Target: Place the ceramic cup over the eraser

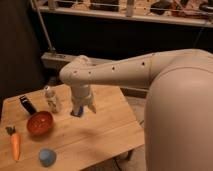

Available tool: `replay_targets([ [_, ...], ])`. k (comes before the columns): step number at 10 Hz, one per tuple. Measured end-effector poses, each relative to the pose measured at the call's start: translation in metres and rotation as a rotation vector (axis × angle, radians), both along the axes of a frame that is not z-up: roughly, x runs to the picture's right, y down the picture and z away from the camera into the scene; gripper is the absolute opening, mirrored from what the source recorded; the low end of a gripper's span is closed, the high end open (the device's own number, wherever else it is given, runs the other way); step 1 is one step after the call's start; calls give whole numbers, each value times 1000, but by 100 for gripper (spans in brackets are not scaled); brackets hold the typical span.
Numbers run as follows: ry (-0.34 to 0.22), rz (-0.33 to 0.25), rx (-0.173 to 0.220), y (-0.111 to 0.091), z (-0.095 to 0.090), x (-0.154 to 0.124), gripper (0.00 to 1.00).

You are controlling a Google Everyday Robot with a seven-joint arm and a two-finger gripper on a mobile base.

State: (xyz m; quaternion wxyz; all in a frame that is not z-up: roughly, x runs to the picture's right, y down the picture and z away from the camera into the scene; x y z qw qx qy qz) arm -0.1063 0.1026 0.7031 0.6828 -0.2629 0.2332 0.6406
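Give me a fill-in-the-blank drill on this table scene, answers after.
The small rounded cup is light ___.
The orange vegetable beside it is a ___.
The black eraser lies behind the red ___.
The gripper hangs above the wooden ___.
Answers: blue; carrot; bowl; table.

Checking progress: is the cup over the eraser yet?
No: cup sits near the front edge, eraser uncovered at back left, gripper above the table.
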Motion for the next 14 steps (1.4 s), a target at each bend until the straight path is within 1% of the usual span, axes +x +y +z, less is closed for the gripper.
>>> replay_targets([
  [4, 0, -1, 0, 0, 0, 0, 65],
  [5, -4, -6, 2, 1, 0, -1, 65],
  [6, -25, -30, 15, 1, 0, -5, 65],
  [7, -96, -100, 27, 10, -5, -28, 65],
  [8, -150, -160, 27, 21, -11, -48, 65],
  [9, -187, -205, 29, 30, -15, -61, 65],
  [10, -277, -311, 29, 54, -28, -94, 65],
  [12, -393, -454, 22, 87, -46, -133, 65],
  [14, -484, -597, 18, 116, -63, -163, 65],
])
